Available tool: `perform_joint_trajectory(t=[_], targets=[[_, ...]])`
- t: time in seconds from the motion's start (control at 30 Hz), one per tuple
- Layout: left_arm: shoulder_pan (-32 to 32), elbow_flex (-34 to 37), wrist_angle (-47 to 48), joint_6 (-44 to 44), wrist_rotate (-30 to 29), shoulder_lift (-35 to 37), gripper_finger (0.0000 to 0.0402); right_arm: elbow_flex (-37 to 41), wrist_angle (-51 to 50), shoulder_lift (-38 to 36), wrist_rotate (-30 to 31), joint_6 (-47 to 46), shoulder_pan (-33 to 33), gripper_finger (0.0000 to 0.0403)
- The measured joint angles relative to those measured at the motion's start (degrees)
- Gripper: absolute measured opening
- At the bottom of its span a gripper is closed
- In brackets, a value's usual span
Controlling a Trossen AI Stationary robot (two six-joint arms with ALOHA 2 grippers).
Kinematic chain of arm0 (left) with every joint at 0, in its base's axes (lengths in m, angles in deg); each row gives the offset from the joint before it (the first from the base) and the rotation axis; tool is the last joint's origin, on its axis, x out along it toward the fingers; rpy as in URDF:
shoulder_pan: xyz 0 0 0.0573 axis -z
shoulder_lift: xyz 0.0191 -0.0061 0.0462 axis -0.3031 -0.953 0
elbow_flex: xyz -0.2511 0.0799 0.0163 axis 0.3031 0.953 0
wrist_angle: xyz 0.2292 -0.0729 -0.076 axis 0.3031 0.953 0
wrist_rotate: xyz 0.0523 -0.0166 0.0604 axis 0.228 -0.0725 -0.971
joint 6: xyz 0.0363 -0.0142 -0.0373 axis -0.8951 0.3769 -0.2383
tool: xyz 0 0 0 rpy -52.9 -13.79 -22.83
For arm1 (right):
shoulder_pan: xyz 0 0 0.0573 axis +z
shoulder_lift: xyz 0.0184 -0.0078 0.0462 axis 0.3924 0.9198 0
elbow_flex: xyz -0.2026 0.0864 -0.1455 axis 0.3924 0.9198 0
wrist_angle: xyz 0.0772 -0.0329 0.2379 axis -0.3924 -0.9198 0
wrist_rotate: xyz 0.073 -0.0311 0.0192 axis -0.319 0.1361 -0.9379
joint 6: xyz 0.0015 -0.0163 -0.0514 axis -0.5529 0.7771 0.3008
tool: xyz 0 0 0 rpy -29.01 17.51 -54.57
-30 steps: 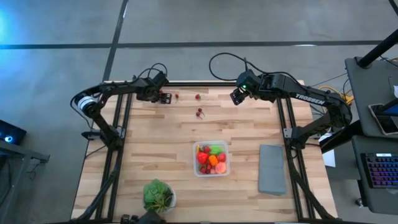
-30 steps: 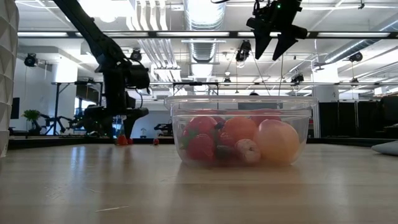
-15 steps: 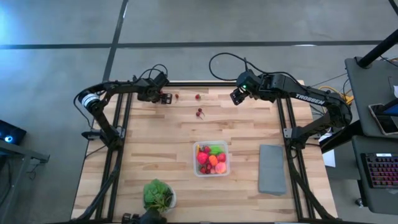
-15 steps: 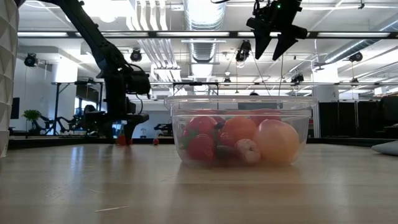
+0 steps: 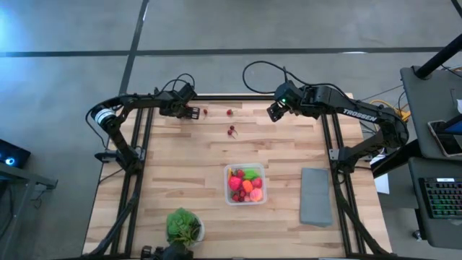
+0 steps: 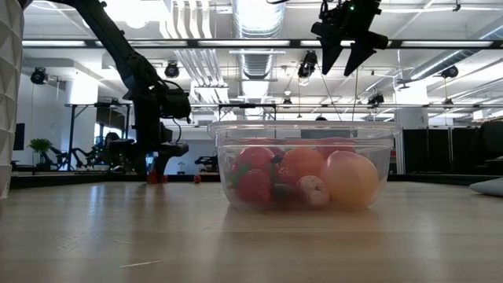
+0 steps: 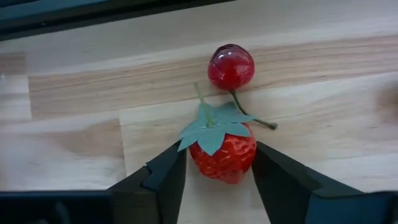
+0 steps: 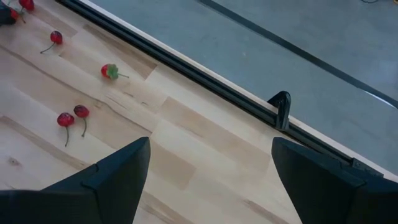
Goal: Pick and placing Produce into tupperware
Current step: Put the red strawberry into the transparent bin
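Observation:
My left gripper point(image 5: 190, 113) point(image 7: 221, 180) is down at the table's far left, shut on a red strawberry point(image 7: 224, 155) with a green leaf cap. A red cherry point(image 7: 231, 66) lies on the wood just beyond it, touching its leaves. Farther right lie a single cherry point(image 8: 56, 37), another strawberry point(image 8: 109, 71) and a cherry pair point(image 8: 73, 115). The clear tupperware point(image 5: 227, 184) point(image 6: 306, 134) stands mid-table and holds several red, orange, green and yellow pieces. My right gripper point(image 5: 273, 113) point(image 6: 346, 55) hangs open, high over the far edge, holding nothing. My left gripper pinches the strawberry's two sides point(image 7: 249, 152) between its two fingers, below the leaf cap. The fingers slant steeply down from above. The strawberry lies on the table.
A flat grey slab point(image 5: 315, 196) lies right of the tupperware. A leafy green plant in a white bowl point(image 5: 184, 225) stands at the near left edge. Bare wood lies between the loose fruit and the tupperware.

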Motion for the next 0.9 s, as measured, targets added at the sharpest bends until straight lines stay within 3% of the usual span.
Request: perform_joint_trajectory(t=[0.43,0.73,0.83,0.9], targets=[[0.6,0.04,1.38,-0.2,0.05,0.95,0.013,0.0,0.02,0.0,0.22,0.16,0.0,0.0329],[6.5,0.07,6.31,0.44,0.19,9.98,0.013,0.04,-0.15,0.0,0.22,0.43,-0.01,0.0329],[11.25,0.11,6.21,-0.73,4.11,14.87,0.0129,0.07,-0.37,0.0,0.21,1.34,-0.2,0.0329],[14.72,0.09,5.67,-3.44,11.32,17.62,0.0129,0.09,-0.39,0.0,0.22,1.96,-0.4,0.0329]])
